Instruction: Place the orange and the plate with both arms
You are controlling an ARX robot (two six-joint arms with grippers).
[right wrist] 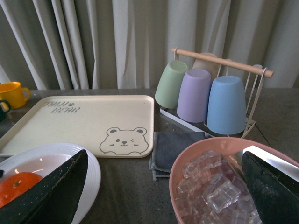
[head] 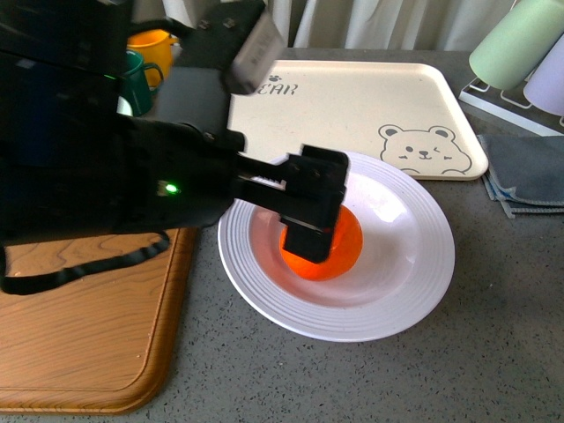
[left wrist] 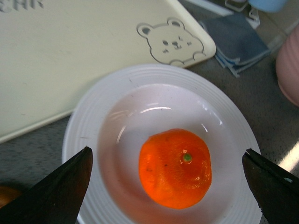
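Observation:
The orange [head: 345, 249] lies stem up in the well of the white ridged plate [head: 401, 295], on the grey counter in front of the bear tray. My left gripper [head: 310, 231] hangs just above the orange, open. In the left wrist view its two dark fingers stand wide on either side of the orange [left wrist: 175, 167], over the plate [left wrist: 88, 126], touching neither. My right gripper [right wrist: 163, 158] is open and empty, off to the right of the plate [right wrist: 88, 175] and above a pink bowl. It does not show in the front view.
A cream bear tray [head: 352, 106] lies behind the plate. A wooden board [head: 88, 326] lies to the left, with yellow [head: 150, 44] and green [head: 137, 79] mugs behind it. At the right are a grey cloth [head: 529, 176], a cup rack [right wrist: 205, 93] and a pink bowl of ice cubes [right wrist: 177, 172].

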